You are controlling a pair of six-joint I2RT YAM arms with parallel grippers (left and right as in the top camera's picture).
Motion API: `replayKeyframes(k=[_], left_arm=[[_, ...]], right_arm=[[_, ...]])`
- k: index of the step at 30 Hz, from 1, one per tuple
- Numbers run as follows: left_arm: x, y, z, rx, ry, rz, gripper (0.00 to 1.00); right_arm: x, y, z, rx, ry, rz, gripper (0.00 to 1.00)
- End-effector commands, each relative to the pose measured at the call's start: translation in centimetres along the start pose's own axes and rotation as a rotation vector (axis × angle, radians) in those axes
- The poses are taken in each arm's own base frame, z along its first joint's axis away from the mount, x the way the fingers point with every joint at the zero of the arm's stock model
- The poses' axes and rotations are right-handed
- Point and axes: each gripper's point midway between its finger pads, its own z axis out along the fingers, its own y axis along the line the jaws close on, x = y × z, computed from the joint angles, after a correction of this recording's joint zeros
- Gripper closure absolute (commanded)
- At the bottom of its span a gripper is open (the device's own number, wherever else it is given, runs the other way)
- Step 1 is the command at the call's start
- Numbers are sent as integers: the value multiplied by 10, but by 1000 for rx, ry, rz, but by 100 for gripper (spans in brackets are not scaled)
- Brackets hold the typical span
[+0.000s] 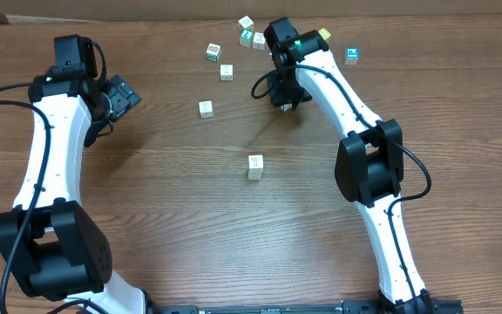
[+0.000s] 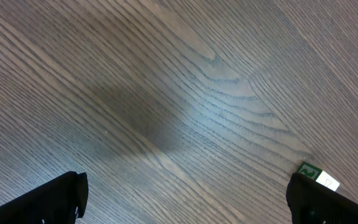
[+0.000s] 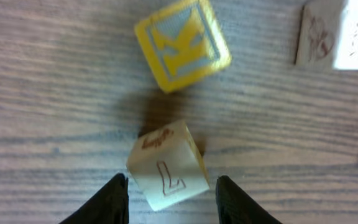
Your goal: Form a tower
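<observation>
Right wrist view: the right pincer (image 3: 171,190) straddles a tilted cream cube (image 3: 165,163), a finger close on each side; I cannot tell whether it is pinched. A yellow cube (image 3: 182,43) lies just beyond. The tower (image 1: 254,166) stands upright mid-table, toward the near edge from this pincer. The right pincer is nearer to it than the left pincer (image 1: 122,94), which gapes wide and empty. Judging by that, the cube should descend from straight above.
</observation>
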Motion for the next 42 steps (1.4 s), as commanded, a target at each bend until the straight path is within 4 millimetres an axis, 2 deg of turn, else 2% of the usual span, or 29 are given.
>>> replayKeyframes(k=[1, 6, 11, 20, 26, 32, 42], left_arm=[[-5, -5, -2, 10, -11, 3, 0], [-5, -5, -2, 10, -11, 3, 0], [-5, -5, -2, 10, -11, 3, 1], [-5, -5, -2, 10, -11, 3, 0], [-5, -5, -2, 10, -11, 3, 0], [-5, -5, -2, 10, -11, 3, 0], [-5, -5, -2, 10, -11, 3, 0]], right_arm=[[-2, 3, -18, -30, -19, -2, 57], [-10, 4, -18, -35, -53, -9, 56], [-22, 4, -19, -34, -101, -28, 49], [-21, 4, -19, -34, -97, -28, 45], [-13, 14, -19, -94, -62, -32, 43], [-14, 14, -19, -96, -67, -32, 41], [-7, 12, -19, -84, -37, -30, 42]])
